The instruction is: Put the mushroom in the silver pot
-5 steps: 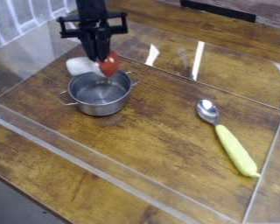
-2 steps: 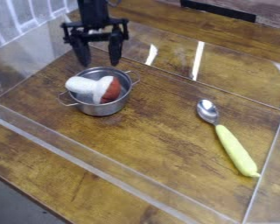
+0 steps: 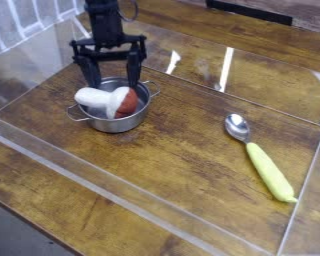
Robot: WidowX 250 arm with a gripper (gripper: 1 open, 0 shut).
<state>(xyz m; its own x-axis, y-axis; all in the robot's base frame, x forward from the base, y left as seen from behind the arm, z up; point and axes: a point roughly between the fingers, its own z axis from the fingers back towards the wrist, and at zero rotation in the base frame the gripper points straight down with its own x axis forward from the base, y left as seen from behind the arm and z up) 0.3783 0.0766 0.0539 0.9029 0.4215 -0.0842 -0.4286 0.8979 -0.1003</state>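
Note:
The mushroom [image 3: 120, 100] lies on its side inside the silver pot [image 3: 112, 122], cream stem to the left and dark red cap to the right. The pot stands on the wooden table at the left of the camera view. My black gripper [image 3: 109, 78] hangs just above the pot's far rim, pointing down. It is open, its two fingers [image 3: 87, 72] spread wide with nothing between them, and it stands clear of the mushroom.
A silver spoon with a yellow-green handle [image 3: 259, 158] lies on the table at the right. Low clear plastic walls [image 3: 149, 195] fence the wooden work area on all sides.
One second ago my gripper held the mushroom above the pot. It has since opened, the mushroom has dropped into the pot, and the open gripper has sunk a little.

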